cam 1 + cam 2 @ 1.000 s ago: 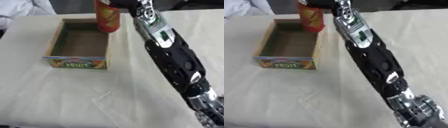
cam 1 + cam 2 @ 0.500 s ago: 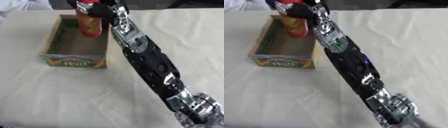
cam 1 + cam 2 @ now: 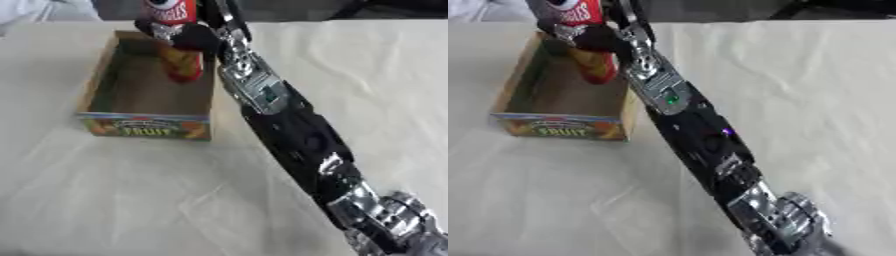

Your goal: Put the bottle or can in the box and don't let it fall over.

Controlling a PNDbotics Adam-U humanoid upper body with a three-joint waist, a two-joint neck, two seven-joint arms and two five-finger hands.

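Note:
A tall red can [image 3: 178,42] with a yellow patch stands upright over the far right part of the open cardboard box [image 3: 96,92], its lower end down between the walls. My right hand [image 3: 191,36] is shut on the can's middle, with the black and silver arm reaching in from the lower right. The box's front panel [image 3: 562,127] reads FRUIT. I cannot see whether the can's base touches the box floor. My left hand is out of view.
A cream cloth [image 3: 131,195] with soft creases covers the table all around the box. White fabric [image 3: 35,9] shows at the far left corner. My right forearm [image 3: 289,125] crosses the table just right of the box.
My right hand has carried the can from beyond the box's far right corner leftward and down into the box. The view has shifted as well.

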